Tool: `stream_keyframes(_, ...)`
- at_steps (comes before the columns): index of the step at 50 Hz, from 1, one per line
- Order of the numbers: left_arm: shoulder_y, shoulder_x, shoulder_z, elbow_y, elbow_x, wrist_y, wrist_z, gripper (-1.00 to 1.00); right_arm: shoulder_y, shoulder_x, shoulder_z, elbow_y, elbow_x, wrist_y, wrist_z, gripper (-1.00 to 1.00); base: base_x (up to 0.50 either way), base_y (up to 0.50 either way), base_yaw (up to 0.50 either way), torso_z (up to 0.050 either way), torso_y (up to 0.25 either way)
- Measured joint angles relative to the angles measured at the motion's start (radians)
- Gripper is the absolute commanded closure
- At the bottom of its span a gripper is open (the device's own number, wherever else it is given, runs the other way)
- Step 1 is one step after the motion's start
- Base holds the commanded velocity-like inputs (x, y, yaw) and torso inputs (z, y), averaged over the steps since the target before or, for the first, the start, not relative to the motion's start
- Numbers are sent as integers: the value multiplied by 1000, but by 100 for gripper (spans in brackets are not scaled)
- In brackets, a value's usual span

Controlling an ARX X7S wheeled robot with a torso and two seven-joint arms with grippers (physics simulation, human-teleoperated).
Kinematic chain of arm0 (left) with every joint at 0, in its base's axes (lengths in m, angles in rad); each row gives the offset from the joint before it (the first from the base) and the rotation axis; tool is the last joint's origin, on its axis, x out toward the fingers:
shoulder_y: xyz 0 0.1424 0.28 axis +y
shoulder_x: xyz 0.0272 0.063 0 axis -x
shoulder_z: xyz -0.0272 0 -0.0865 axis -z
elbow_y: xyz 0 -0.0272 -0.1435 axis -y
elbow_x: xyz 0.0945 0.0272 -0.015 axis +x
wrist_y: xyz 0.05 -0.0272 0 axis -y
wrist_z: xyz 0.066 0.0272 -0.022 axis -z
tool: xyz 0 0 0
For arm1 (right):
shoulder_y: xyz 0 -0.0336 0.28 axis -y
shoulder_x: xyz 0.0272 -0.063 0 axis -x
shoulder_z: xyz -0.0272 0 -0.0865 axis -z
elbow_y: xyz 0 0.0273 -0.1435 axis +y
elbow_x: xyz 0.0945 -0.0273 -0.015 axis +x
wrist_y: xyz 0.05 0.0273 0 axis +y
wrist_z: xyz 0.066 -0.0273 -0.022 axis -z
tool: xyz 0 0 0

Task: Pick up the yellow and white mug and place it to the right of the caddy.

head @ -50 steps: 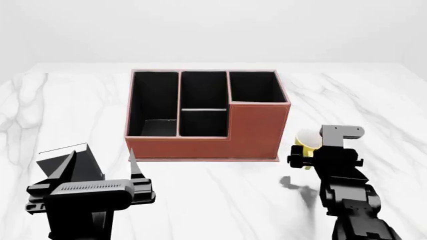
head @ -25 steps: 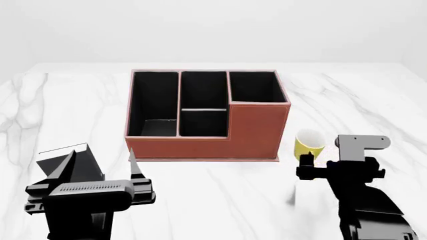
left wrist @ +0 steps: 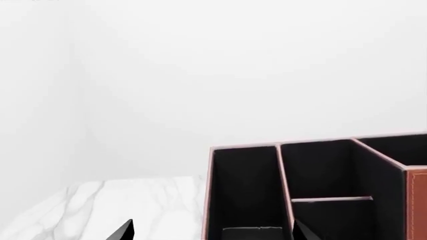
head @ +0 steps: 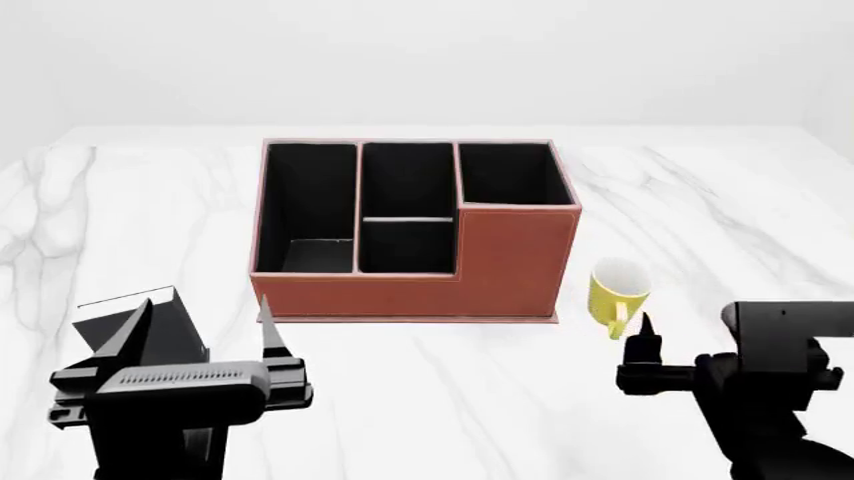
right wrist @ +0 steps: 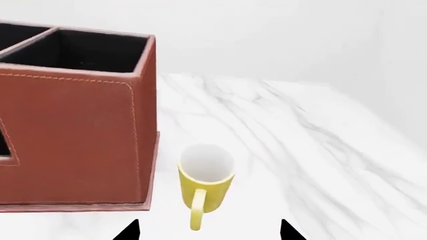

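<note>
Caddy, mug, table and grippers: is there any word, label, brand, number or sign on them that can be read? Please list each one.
None: no readable text in any view.
The caddy shows only plain leather and stitching.
The yellow and white mug is unmarked.
The marble table has only veins.

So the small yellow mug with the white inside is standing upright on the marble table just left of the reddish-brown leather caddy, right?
Not quite: the small yellow mug with the white inside stands upright on the marble table just right of the reddish-brown leather caddy, not left. The head view shows it.
</note>
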Motion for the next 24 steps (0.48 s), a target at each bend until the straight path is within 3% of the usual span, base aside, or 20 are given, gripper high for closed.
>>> stream_keyframes(24, 11, -7, 14, 14, 9, 7, -11, -100, -126, -9, 98, -316, 50, 60, -7, -100, 0, 0, 0, 0, 0)
